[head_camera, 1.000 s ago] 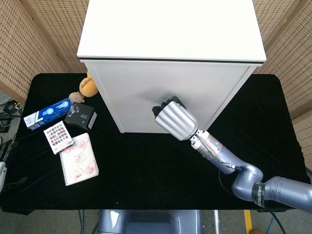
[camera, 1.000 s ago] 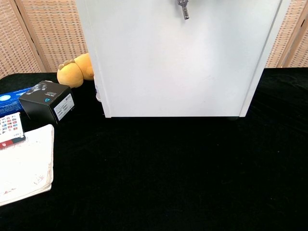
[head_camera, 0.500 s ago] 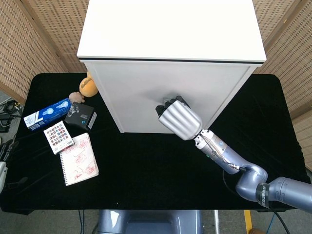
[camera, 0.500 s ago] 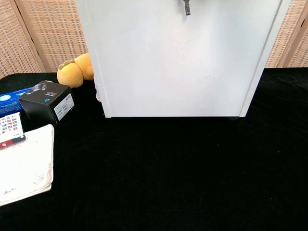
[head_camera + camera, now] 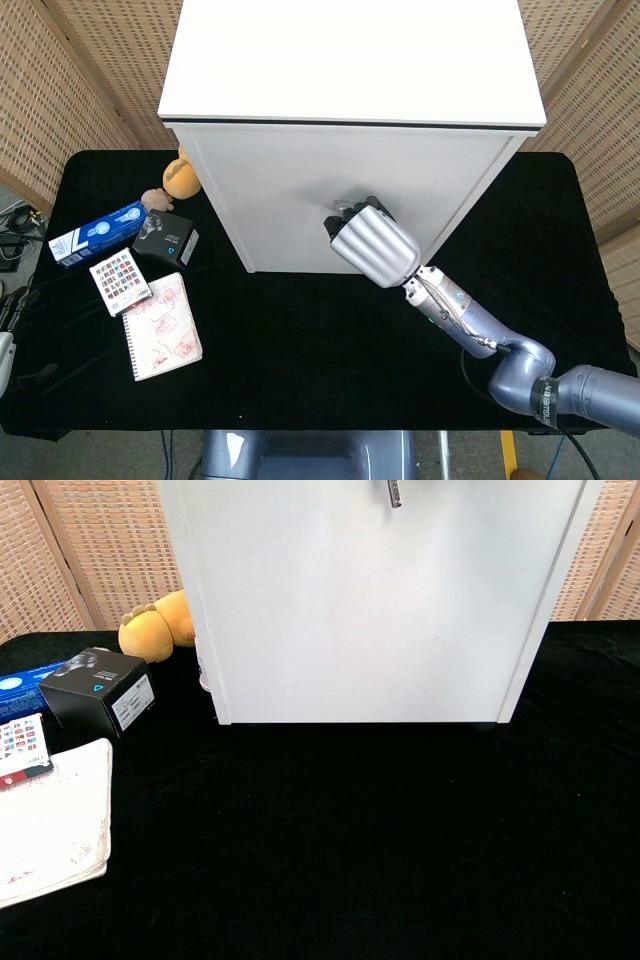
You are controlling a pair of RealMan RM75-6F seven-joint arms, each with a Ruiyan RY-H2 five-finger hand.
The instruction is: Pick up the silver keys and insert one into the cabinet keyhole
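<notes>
My right arm (image 5: 500,345) reaches up from the near right edge of the table (image 5: 330,350) toward the white cabinet (image 5: 350,130). My right hand (image 5: 372,243) is pressed against the cabinet's front, its back turned to the head camera and its fingers (image 5: 350,215) curled in close together at the door. What they pinch is hidden from above, so I cannot tell for sure. In the chest view a bit of the silver keys (image 5: 394,492) hangs at the top edge against the door; the keyhole itself is out of sight.

On the left, nearest me, lies a notebook (image 5: 162,325) with red drawings, then a card with a coloured grid (image 5: 121,281), a black box (image 5: 167,239) with a small blue mark, and a blue carton (image 5: 98,233) whose lettering is too small to read. Farthest back, a yellow plush toy (image 5: 180,176) sits beside the cabinet's left corner.

Since a second ago my hand has slid a little right along the door, and the key has risen nearly out of the chest view. My left hand is partly seen at the left edge of the head view.
</notes>
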